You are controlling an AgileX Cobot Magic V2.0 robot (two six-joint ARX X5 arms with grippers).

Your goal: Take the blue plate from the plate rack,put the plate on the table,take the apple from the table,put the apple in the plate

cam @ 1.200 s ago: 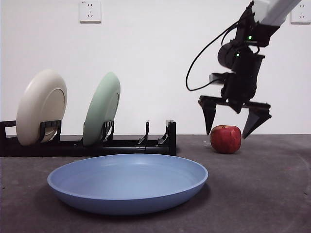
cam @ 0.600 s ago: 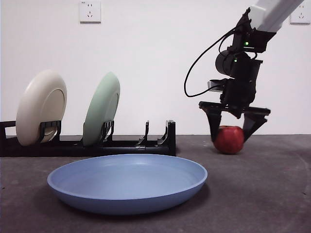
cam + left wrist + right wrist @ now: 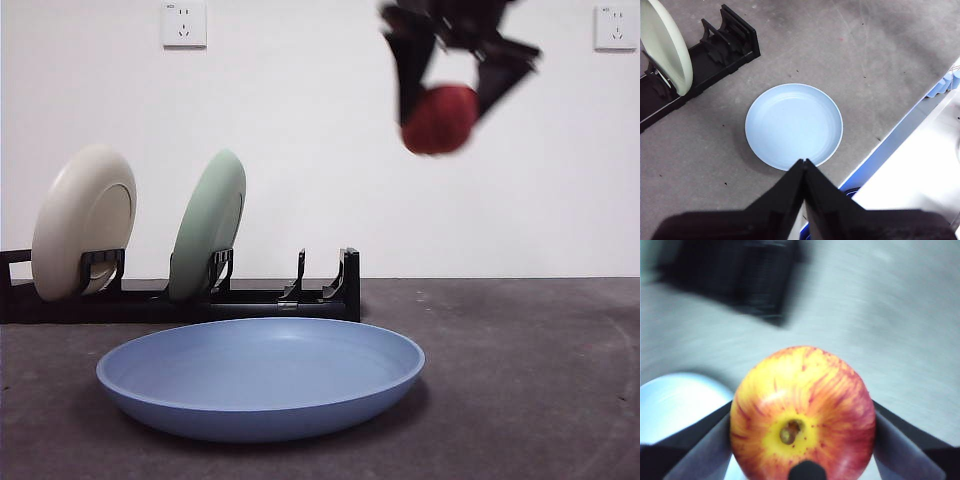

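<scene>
In right pincer (image 3: 802, 440), red-yellow streaked apple (image 3: 802, 412)

above plate: round shallow periwinkle-blue plate (image 3: 261, 378) open overhead
10 o'clock of it: long black slotted plate rack (image 3: 180, 298), upright cream plate (image 3: 83, 222), pale green plate (image 3: 208, 226)
3 o'clock: bare dark grey table (image 3: 530, 380)

The blue plate (image 3: 261, 378) lies flat and right way up on the dark grey table (image 3: 520, 380), near the front, just before the long black plate rack (image 3: 200, 295). The red, yellow-streaked apple (image 3: 438, 119) hangs high in the air, up and to the right of the plate, clamped between two black jaws.
</scene>
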